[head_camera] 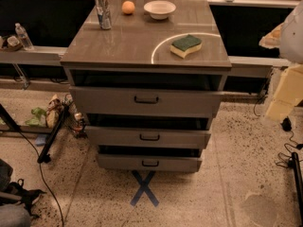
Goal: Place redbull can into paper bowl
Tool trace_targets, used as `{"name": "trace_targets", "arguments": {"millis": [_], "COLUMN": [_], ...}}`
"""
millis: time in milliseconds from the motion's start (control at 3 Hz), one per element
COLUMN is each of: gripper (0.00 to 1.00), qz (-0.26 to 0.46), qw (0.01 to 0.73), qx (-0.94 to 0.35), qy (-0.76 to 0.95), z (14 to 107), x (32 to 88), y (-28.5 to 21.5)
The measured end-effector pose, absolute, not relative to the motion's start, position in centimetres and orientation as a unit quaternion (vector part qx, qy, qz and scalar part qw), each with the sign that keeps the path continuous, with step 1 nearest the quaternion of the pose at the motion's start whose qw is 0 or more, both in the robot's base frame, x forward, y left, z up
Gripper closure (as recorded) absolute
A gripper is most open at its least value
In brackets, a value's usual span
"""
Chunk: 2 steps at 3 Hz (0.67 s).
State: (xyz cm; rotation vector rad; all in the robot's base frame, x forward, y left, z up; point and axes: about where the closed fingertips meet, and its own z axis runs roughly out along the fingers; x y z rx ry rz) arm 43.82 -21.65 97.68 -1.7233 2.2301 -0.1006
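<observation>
The redbull can, slim and silver with blue patches, stands upright at the back left of the grey cabinet top. The paper bowl, shallow, white and empty, sits at the back middle, to the right of the can. An orange ball lies between them. My arm hangs at the right edge of the view, off the cabinet's right side. Its cream lower part with the gripper is higher than the cabinet top, far from the can and the bowl.
A green-and-yellow sponge lies at the front right of the top. Three drawers stand slightly pulled out. A water bottle stands on a ledge at left. Cables and clutter lie on the floor at left, and a blue X marks the floor.
</observation>
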Motion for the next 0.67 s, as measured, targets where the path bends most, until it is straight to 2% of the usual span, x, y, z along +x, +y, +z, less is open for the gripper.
{"name": "trace_targets", "arguments": {"millis": [333, 667], "gripper": [0.0, 0.0], "qz": [-0.035, 0.018], "qw": [0.16, 0.199], "qx": [-0.603, -0.601], "qy": [0.781, 0.774], "z": [97.7, 97.2], "x": [43.8, 47.0], "y": [-21.6, -18.2]}}
